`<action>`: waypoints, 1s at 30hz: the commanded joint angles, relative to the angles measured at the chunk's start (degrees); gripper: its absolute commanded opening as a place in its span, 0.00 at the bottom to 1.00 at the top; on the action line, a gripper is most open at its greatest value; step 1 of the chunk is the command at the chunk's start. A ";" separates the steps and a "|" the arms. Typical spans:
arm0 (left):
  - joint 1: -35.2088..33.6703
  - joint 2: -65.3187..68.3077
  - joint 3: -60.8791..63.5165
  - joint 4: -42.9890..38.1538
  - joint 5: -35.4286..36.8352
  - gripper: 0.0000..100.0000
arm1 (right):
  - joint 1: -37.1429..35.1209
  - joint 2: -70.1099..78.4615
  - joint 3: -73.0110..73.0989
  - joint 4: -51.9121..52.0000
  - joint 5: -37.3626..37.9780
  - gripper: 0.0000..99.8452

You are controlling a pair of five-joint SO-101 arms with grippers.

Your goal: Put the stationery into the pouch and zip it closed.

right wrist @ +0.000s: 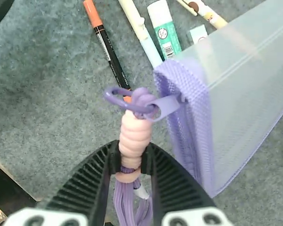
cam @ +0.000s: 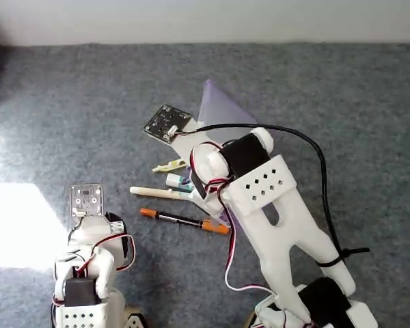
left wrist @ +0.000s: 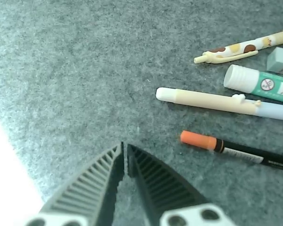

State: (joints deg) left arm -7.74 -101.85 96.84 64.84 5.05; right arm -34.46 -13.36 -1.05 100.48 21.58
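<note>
Near the middle of the grey felt table (cam: pixel 68 89), we see our right gripper (right wrist: pixel 130 153) clenched on the pink zipper charm (right wrist: pixel 131 129) of the purple pouch (right wrist: pixel 236 80), whose mesh edge sits just beside the eraser (right wrist: pixel 198 34). At 7 o'clock from the pouch lie the spotted pen (cam: pixel 169 165), glue stick (cam: pixel 180 181), cream pen (cam: pixel 160 193) and orange-capped marker (cam: pixel 184 220), side by side but apart. At 9 o'clock from them our left gripper (left wrist: pixel 125 148) hangs pinched together on nothing, with bare felt open from its 10 to 12 o'clock out to the far edge.
</note>
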 commanded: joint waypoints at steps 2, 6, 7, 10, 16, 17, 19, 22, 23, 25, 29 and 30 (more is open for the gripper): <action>0.09 0.53 -0.31 0.35 -0.44 0.02 | 0.75 -2.68 2.64 2.42 0.62 0.01; 0.09 0.53 -0.31 0.35 -0.44 0.02 | 0.75 -2.77 6.07 2.51 0.44 0.01; 0.09 0.53 -0.31 0.35 -0.44 0.02 | 0.75 -3.12 6.33 2.59 0.44 0.01; 0.26 0.53 -0.31 0.35 -0.62 0.02 | 0.75 -5.49 6.86 2.51 0.35 0.01; 0.35 0.62 -0.31 1.85 -0.35 0.02 | 2.42 -10.68 12.75 2.51 0.35 0.01; 1.05 0.44 -0.31 2.73 -0.35 0.02 | 2.59 -11.56 14.07 2.51 0.35 0.01; 3.60 0.35 -0.40 3.60 -0.88 0.02 | 2.59 -13.32 16.18 2.51 0.44 0.01; 5.54 0.35 -2.51 3.96 -6.86 0.02 | 2.59 -16.13 18.90 2.51 0.44 0.01; 5.45 0.35 -3.82 3.78 -10.81 0.02 | 2.59 -16.92 19.69 2.51 0.44 0.01; 4.31 0.35 -5.67 1.41 -20.31 0.04 | 2.59 -18.42 21.45 2.51 0.44 0.01; 0.70 0.35 -5.76 -5.98 -34.64 0.11 | 2.59 -20.97 23.30 2.42 0.44 0.01; 0.00 0.35 -5.76 -8.09 -35.52 0.10 | 2.59 -21.32 23.30 2.42 0.44 0.01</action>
State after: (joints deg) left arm -5.54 -101.85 94.81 62.37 -22.90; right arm -32.88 -32.00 22.68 100.48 21.58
